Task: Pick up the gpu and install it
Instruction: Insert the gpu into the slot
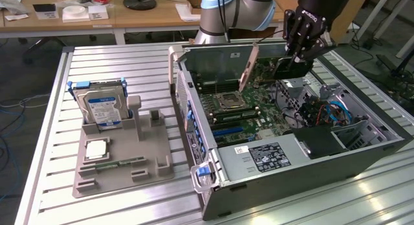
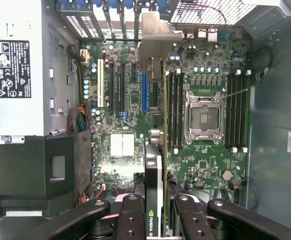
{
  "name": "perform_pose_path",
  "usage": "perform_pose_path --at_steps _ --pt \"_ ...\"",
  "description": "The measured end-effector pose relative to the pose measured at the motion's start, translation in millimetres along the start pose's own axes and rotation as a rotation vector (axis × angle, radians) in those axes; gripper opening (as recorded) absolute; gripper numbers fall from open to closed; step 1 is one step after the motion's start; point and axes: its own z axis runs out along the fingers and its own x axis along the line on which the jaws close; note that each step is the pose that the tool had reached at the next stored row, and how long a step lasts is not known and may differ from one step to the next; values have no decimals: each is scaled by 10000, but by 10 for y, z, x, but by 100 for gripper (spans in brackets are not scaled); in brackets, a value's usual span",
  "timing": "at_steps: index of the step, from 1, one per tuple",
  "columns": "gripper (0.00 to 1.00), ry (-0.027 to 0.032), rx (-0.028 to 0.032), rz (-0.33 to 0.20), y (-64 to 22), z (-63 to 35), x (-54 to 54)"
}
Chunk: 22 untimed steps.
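Observation:
My gripper (image 1: 299, 57) is shut on the gpu (image 1: 288, 69), a thin dark card held on edge above the far end of the open computer case (image 1: 362, 152). Its pale metal bracket (image 1: 248, 66) points toward the exterior view's left. In the wrist view the gpu (image 2: 154, 170) is seen edge-on between my black fingers (image 2: 130, 215), with the gripper (image 2: 158, 212) clamped on its near end and the bracket (image 2: 158, 37) at the far end. The card hangs over the motherboard (image 2: 120, 145), roughly in line with the expansion slots beside the blue slot (image 2: 145, 92), apart from them.
The CPU socket (image 2: 204, 117) and memory slots lie beside the card's line. A power supply (image 1: 272, 157) fills the case's near end. On the exterior view's left, a grey fixture (image 1: 119, 159) carries an upright hard drive (image 1: 100, 106), a small chip and a green memory stick (image 1: 115, 163).

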Motion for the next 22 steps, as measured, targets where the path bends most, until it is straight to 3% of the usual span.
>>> perform_pose_path --at_steps 4,10,15,22 --pt "27 0 0 0 27 71 4" --pt "27 -1 6 1 38 83 4" --pt "27 -1 128 -28 79 136 7" --pt "27 -5 157 -31 126 171 9"
